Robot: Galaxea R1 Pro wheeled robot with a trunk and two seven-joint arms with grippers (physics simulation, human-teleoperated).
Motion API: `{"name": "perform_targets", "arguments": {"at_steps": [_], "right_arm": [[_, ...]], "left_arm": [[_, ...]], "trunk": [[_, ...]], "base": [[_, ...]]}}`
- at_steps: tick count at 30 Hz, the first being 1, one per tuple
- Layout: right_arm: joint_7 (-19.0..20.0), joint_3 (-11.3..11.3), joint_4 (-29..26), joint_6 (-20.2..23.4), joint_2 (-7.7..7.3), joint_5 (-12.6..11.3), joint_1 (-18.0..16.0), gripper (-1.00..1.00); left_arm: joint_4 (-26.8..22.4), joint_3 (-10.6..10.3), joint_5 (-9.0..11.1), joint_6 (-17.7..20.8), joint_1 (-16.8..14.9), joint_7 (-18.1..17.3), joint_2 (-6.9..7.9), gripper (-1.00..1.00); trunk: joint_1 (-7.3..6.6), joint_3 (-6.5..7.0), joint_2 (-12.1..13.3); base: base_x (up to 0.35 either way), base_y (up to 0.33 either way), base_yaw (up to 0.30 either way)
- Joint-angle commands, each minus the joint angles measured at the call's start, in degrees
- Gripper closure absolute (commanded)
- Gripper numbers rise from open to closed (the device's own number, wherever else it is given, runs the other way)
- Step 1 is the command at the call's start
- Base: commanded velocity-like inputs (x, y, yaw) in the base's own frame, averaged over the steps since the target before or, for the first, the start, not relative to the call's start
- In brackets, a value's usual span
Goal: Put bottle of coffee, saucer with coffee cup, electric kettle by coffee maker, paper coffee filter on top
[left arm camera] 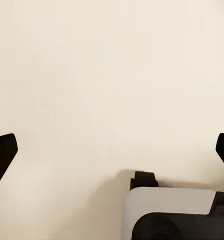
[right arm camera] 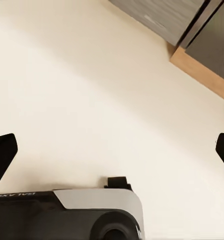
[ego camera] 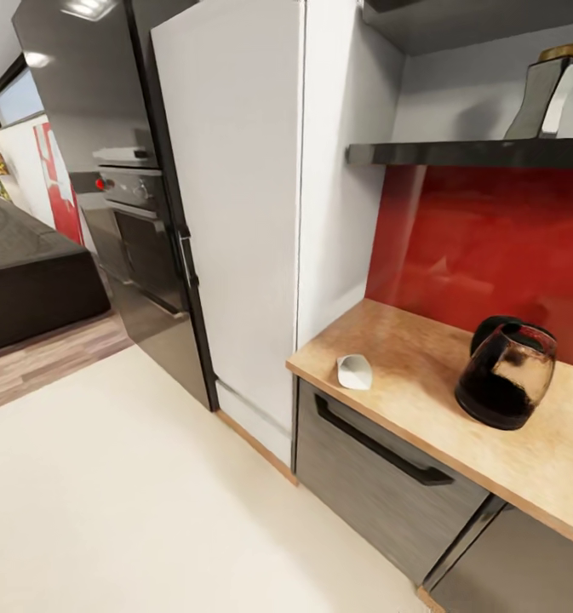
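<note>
On the wooden countertop (ego camera: 405, 358) at the right stands a glass electric kettle (ego camera: 506, 370) with a dark base and handle. A small white paper coffee filter (ego camera: 354, 372) lies near the counter's front left corner. On the dark shelf (ego camera: 456, 153) above, a tapered grey bottle (ego camera: 546, 94) with a gold cap stands at the far right. My left gripper (left arm camera: 112, 150) hangs open over the cream floor, its fingertips (left arm camera: 2, 152) wide apart. My right gripper (right arm camera: 112, 152) is likewise open over the floor, near the cabinet base (right arm camera: 201, 75).
A tall white cabinet (ego camera: 235, 213) stands left of the counter, with a dark oven (ego camera: 137, 213) beyond it. Under the counter is a grey drawer with a black handle (ego camera: 380, 447). A red backsplash (ego camera: 490, 238) lines the wall. A dark couch (ego camera: 22, 272) sits far left.
</note>
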Motion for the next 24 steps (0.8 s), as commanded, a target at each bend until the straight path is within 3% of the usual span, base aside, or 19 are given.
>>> {"name": "perform_targets", "arguments": {"at_steps": [1, 13, 24], "right_arm": [[0.02, -0.08, 0.0, -0.14, 0.04, -0.03, -0.02, -1.0], [0.02, -0.07, -0.02, -0.14, 0.08, -0.03, -0.02, -1.0], [-0.25, -0.03, 0.01, -0.14, 0.08, 0.14, -0.02, -1.0]], "left_arm": [[0.04, 0.3, -0.43, -0.21, -0.03, -0.01, 0.0, -1.0], [0.04, 0.34, -0.43, -0.21, -0.03, 0.0, 0.07, -1.0], [0.04, 0.34, -0.43, -0.21, -0.03, 0.0, 0.1, -1.0]], "trunk": [[-0.22, 0.13, 0.37], [-2.86, 2.28, 5.19], [-5.27, 4.26, 9.6]], "base": [[0.0, 0.0, -0.266], [0.0, 0.0, -0.252], [0.0, 0.0, -0.02]]}}
